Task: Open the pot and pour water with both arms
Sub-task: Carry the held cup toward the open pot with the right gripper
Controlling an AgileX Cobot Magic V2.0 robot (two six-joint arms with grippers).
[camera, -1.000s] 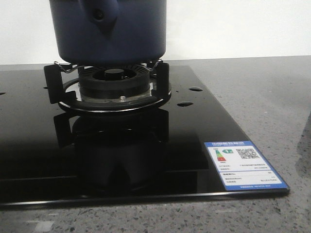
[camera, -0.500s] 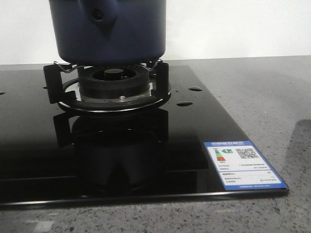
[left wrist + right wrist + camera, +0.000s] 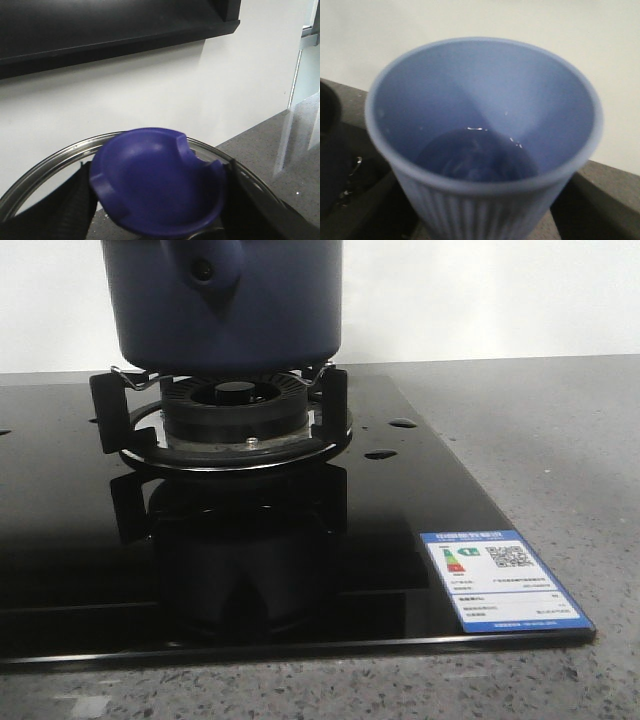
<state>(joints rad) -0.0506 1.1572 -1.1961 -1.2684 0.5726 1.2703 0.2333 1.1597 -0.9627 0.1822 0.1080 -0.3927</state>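
Observation:
The dark navy-blue pot [image 3: 225, 310] stands on the gas burner [image 3: 235, 405] at the back left of the front view. Its handle lug [image 3: 205, 270] faces the camera and its top is cut off. Neither gripper shows in that view. In the left wrist view my left gripper [image 3: 157, 202] is shut on the blue knob [image 3: 155, 180] of a glass lid with a metal rim [image 3: 45, 165]. In the right wrist view my right gripper [image 3: 480, 220] is shut on a light blue ribbed cup [image 3: 485, 200], upright, with liquid in its bottom.
The burner sits on a black glass hob [image 3: 420, 490] with a blue-edged label [image 3: 505, 578] at its front right corner. Grey speckled countertop [image 3: 560, 440] surrounds it, with a white wall behind. A dark shelf or hood [image 3: 115, 30] hangs above in the left wrist view.
A dark shape and its shadow at the right edge of the front view have gone out of view. The pot and hob have not moved.

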